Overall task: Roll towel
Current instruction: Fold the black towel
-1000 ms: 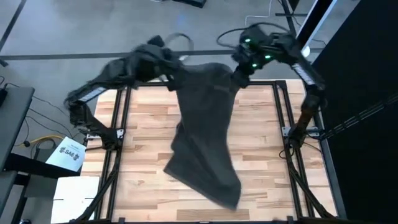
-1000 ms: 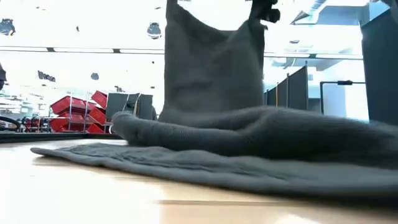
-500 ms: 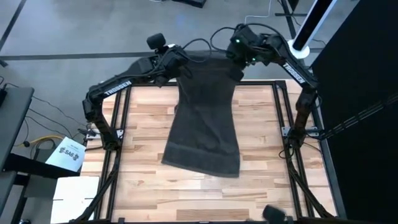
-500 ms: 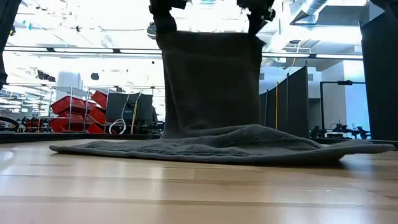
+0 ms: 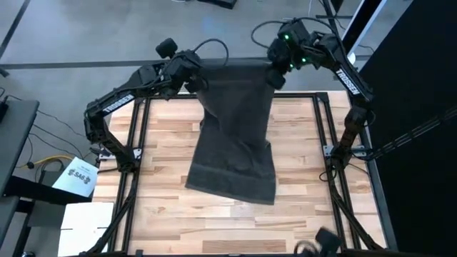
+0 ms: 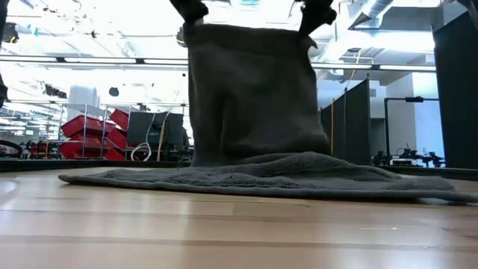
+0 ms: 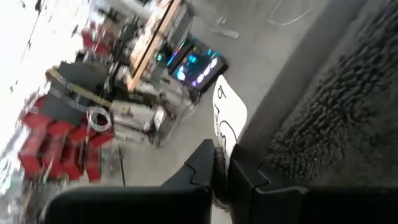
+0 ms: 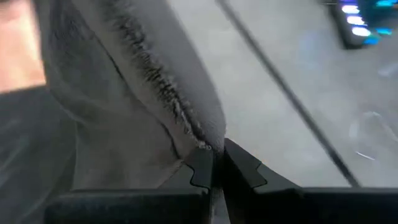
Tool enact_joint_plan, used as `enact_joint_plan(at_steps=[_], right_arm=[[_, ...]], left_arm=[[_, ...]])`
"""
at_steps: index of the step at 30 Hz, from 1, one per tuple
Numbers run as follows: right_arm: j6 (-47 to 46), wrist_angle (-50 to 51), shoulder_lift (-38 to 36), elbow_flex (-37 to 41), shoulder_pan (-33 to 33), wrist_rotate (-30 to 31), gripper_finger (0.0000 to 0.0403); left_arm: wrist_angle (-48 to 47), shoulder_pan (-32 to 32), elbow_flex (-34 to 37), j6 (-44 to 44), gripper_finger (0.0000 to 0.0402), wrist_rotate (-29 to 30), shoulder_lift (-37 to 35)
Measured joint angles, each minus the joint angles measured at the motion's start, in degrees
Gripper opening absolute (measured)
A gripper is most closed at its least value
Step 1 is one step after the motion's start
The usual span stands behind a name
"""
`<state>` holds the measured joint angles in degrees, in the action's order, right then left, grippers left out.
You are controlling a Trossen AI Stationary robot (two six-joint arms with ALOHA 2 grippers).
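Note:
The dark grey towel (image 5: 234, 135) is held up by its far edge between both grippers over the table's far edge. Its upper part hangs as a flat sheet (image 6: 250, 93). Its lower end (image 5: 232, 182) lies spread on the wooden table (image 5: 164, 143). My left gripper (image 5: 194, 80) is shut on the left top corner, also in the low view (image 6: 191, 10). My right gripper (image 5: 275, 76) is shut on the right top corner (image 6: 312, 13). A small white tag (image 7: 227, 118) shows beside my left gripper's fingers. My left gripper pinches the towel's left top corner (image 7: 245, 163) between its two fingers, next to the white tag. The towel hangs below the hold, its top edge stretched straight toward the other gripper. My right gripper pinches the towel's right top corner (image 8: 200, 142) at the hemmed edge, only at the fingers' free ends. The fingers slant downward. The cloth hangs below them, with its lower end on the table.
Black frame rails (image 5: 136, 143) run along the table's left and right sides, with the arm bases (image 5: 341, 151) on them. A white paper (image 5: 78, 177) lies off the table at the left. Bare wood lies on both sides of the towel.
The towel's lower end, bunched and thrown askew toward the near right a second ago, has slid back toward the far edge and now lies flat. Its top edge has been drawn straight between the grippers. Both grippers stay shut on their corners.

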<state>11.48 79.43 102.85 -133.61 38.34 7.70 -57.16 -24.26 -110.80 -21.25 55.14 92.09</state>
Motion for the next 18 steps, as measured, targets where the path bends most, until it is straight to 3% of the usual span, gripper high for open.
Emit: enact_joint_plan(at_steps=[3, 8, 11, 18], right_arm=[[1.6, -3.6, 2.3, 0.1, 0.9, 6.5, 0.0008], [9.8, -8.9, 2.1, 0.1, -1.9, 14.2, 0.0008], [9.9, -9.2, 1.7, 0.1, -3.1, 15.3, 0.0008], [7.4, -5.3, 4.0, 0.0, -1.0, 15.4, 0.0008]], left_arm=[[4.0, -2.7, 1.1, -1.8, 0.0007, 0.7, 1.2], [14.5, -3.0, 1.6, -15.6, 0.0007, 11.2, 0.7], [18.4, -2.5, 1.5, -17.5, 0.0007, 9.6, -0.9], [10.7, -6.5, 4.2, -9.2, 0.0007, -0.1, -0.1]])
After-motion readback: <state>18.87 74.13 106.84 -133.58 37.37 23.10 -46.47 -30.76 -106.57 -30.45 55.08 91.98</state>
